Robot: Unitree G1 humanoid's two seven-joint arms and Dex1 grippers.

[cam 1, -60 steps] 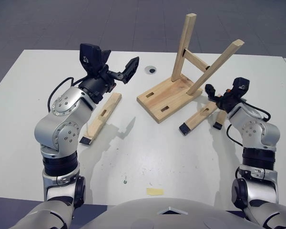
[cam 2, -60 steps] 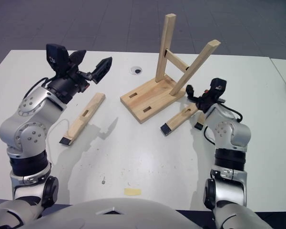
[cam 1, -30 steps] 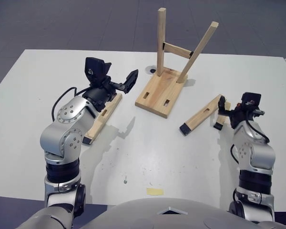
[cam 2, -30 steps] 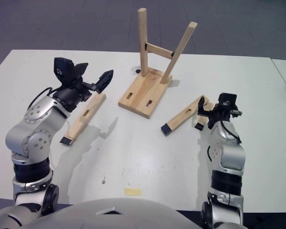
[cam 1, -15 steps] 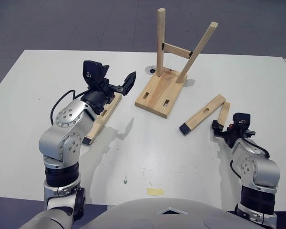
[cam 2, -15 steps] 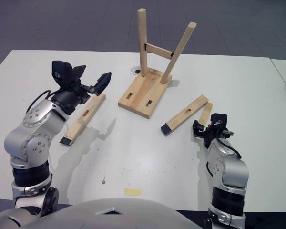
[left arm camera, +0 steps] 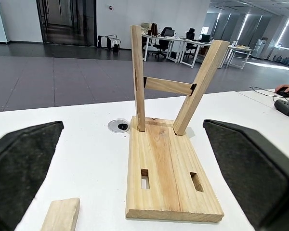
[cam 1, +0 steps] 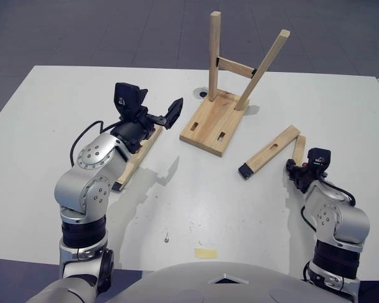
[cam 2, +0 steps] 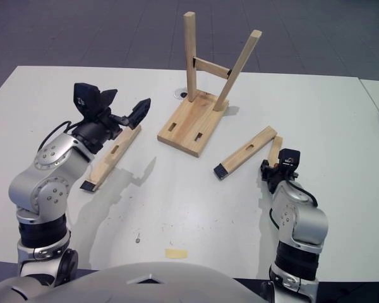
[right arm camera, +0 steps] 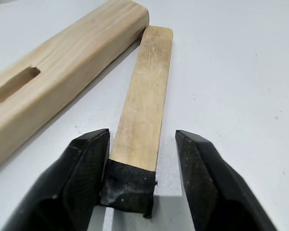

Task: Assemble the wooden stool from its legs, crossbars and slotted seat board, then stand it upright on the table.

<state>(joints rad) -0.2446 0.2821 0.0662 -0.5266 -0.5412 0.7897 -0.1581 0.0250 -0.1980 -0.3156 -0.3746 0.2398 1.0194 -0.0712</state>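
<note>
**A:** Since two seconds ago the seat board (cam 1: pixel 213 123) has turned and sits farther off, toward 12 o'clock, with its two upright legs (cam 1: pixel 215 53) pointing up. The right jaws have drawn back from it to about 4 o'clock.

**B:** And how do they stand now?

**A:** They are spread apart, one finger on each side of the black-capped end of the short crossbar (right arm camera: pixel 144 91), and not yet pinching it. The left jaws hang wide apart above the left loose leg (cam 1: pixel 136 154) at 9 o'clock and carry nothing.

**B:** So the step is picking up that bar?

**A:** I judge so. It lies flat, so the fingers should come right down to the tabletop (cam 1: pixel 189 202) and close squarely on its narrow sides. Lift straight up first. Its far end lies just beside the right loose leg (cam 1: pixel 270 150), and I cannot tell whether they touch. A sideways drag would likely shove that leg.

**B:** Where is there room to move?

**A:** Bare surface lies between the arms at 6 o'clock, good for turning the bar. The tabletop's right edge runs past 3 o'clock, well apart from the bar. At 12 o'clock the upright legs and the fitted crossbar (cam 1: pixel 235 66) stand tall. The two free slots (left arm camera: pixel 144 178) face up, so approach them from above.
</note>
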